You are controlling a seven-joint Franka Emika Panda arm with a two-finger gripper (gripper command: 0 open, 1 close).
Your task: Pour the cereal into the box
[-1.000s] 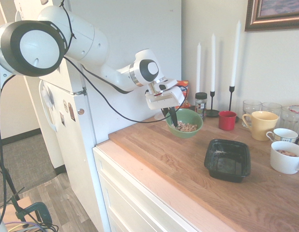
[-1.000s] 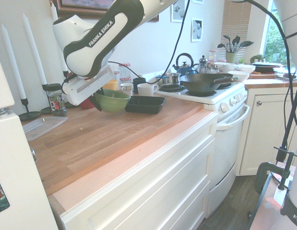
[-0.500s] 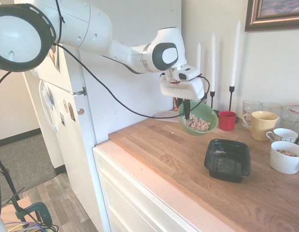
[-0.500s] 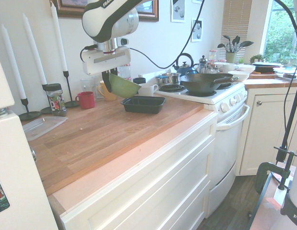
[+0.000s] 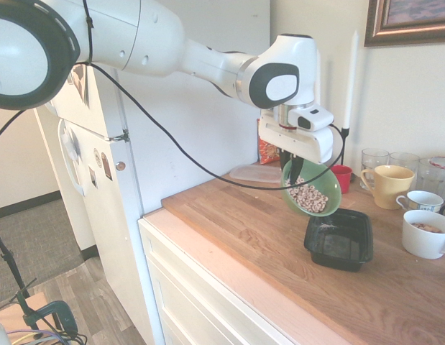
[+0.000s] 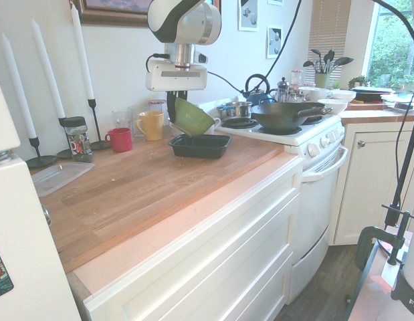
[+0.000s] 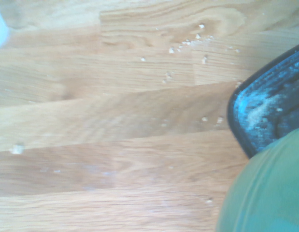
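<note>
My gripper (image 5: 294,171) is shut on the rim of a green bowl (image 5: 313,188), which hangs tilted steeply above the wooden counter. The cereal (image 5: 309,198), small beige and brown pieces, lies heaped in the bowl's lower side. The bowl's low edge hovers just above the back-left corner of the box (image 5: 339,238), a shallow black tray standing on the counter. From the other side the gripper (image 6: 175,107) holds the bowl (image 6: 192,117) over the box (image 6: 200,145). In the wrist view the bowl (image 7: 265,193) and a corner of the box (image 7: 265,106) show, with crumbs on the wood.
Behind the box stand a red cup (image 5: 341,177), a yellow mug (image 5: 387,185), two white mugs (image 5: 425,231), glasses and tall white candles (image 5: 350,79). A clear flat container (image 5: 257,172) and an orange snack bag lie at the back left. A stove (image 6: 280,127) adjoins the counter.
The arm carried the bowl rightwards along the counter from near the back wall to the box's edge, lifting it and tilting it more steeply. The cereal slid to the bowl's low side.
</note>
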